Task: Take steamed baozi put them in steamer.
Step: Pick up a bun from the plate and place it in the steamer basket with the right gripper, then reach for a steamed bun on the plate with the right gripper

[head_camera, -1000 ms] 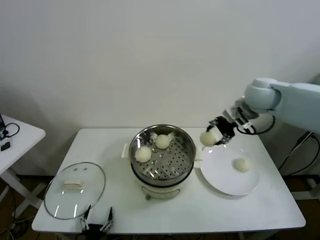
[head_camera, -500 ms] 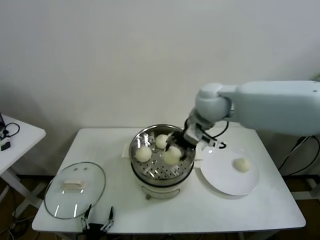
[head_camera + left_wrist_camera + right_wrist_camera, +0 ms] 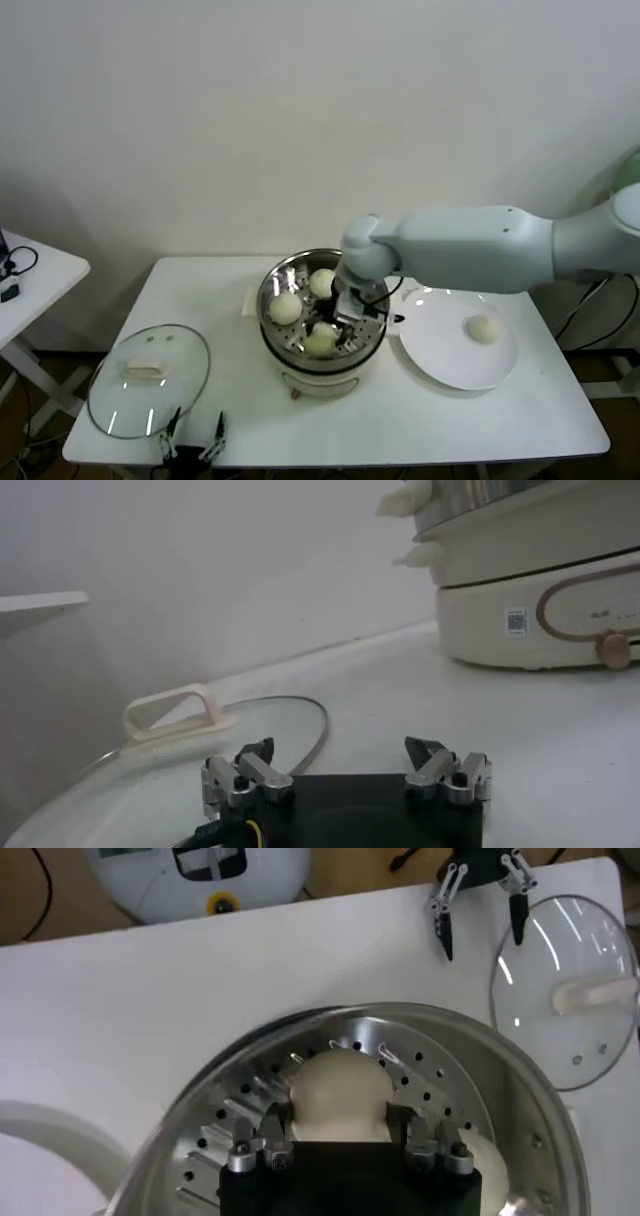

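Head view: you see the steamer (image 3: 372, 325) at the centre of the white counter (image 3: 480, 425). Three steamed baozi lie on its perforated floor: one at 9 o'clock (image 3: 286, 308), one at 12 o'clock (image 3: 322, 283), one at 6 o'clock (image 3: 320, 342). The right gripper (image 3: 340, 320) reaches down into the basket, directly above the 6 o'clock bun. A 4th bun (image 3: 484, 329) sits on the white plate (image 3: 440, 350), at 3 o'clock of the steamer. The glass lid (image 3: 150, 380) lies flat at approx. 8 o'clock of the steamer. The left gripper (image 3: 193, 437) is parked at the counter's near edge, just beside the lid.

Left wrist view: the left gripper (image 3: 345, 762) shows its jaws wide apart, holding nothing. The lid handle (image 3: 175, 709) is near them; the cooker base (image 3: 540, 610) stands beyond.

Right wrist view: the right gripper (image 3: 340, 1136) straddles one bun (image 3: 338, 1096) resting on the steamer floor. Jaws stand on either side of it, set fairly wide. You cannot tell whether the pads touch the dough. A 2nd bun (image 3: 492, 1166) shows partly behind the gripper. The lid (image 3: 570, 988) and the other gripper (image 3: 480, 903) lie farther off.
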Tool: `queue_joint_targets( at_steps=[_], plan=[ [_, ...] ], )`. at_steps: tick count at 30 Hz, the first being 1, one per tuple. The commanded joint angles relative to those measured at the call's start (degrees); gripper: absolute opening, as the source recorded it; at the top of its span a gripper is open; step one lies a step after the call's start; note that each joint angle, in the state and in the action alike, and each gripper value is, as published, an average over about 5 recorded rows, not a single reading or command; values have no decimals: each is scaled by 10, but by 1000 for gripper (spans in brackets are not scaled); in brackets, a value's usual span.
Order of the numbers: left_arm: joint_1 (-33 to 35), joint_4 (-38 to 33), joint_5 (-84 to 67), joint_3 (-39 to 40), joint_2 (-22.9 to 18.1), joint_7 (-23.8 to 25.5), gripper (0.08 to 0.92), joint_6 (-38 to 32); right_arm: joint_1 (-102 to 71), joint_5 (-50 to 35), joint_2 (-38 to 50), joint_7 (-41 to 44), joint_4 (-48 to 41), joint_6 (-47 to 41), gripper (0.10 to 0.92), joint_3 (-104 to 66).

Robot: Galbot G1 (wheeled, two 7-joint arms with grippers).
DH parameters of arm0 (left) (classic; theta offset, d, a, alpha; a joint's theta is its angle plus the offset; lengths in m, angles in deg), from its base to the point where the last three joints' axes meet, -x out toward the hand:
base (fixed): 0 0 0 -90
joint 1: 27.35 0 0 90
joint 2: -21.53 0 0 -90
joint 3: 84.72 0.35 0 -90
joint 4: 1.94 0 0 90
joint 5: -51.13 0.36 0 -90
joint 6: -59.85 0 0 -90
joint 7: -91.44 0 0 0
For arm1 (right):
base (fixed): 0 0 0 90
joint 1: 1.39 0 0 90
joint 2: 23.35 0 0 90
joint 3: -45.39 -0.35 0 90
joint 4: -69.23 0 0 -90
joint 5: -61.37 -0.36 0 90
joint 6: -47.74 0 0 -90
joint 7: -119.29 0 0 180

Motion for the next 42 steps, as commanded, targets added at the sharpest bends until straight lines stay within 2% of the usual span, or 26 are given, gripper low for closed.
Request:
queue_joint_targets(
  at_steps=[1, 5, 8, 12, 17, 22, 28, 35, 42],
  plan=[
    [0, 0, -1, -1, 0, -1, 823, 1, -18, 10, -33, -20, -52, 30, 668, -12],
    [2, -3, -1, -1, 0, 0, 823, 2, 54, -58, -13, -9, -44, 43, 772, 7],
    [4, -5, -1, -1, 1, 0, 823, 2, 115, -133, 12, 6, -40, 45, 814, 38],
    [7, -6, -1, -2, 3, 0, 823, 1, 205, -249, 65, 57, -47, 25, 822, 103],
    [6, -2, 0, -1, 5, 0, 823, 1, 289, -362, 165, 135, -39, -82, 823, 208],
    [3, 3, 3, 4, 5, 1, 823, 1, 259, -295, 283, 111, -30, -209, 823, 246],
    [1, 11, 12, 6, 4, 2, 823, 3, 104, -153, 373, 71, -64, -267, 823, 154],
    [2, 22, 22, 4, 0, 1, 823, 4, -121, -67, 369, 52, -140, -268, 823, -37],
    [7, 28, 28, 1, -2, 0, 823, 4, -230, -20, 313, 44, -236, -235, 823, -139]
  ],
)
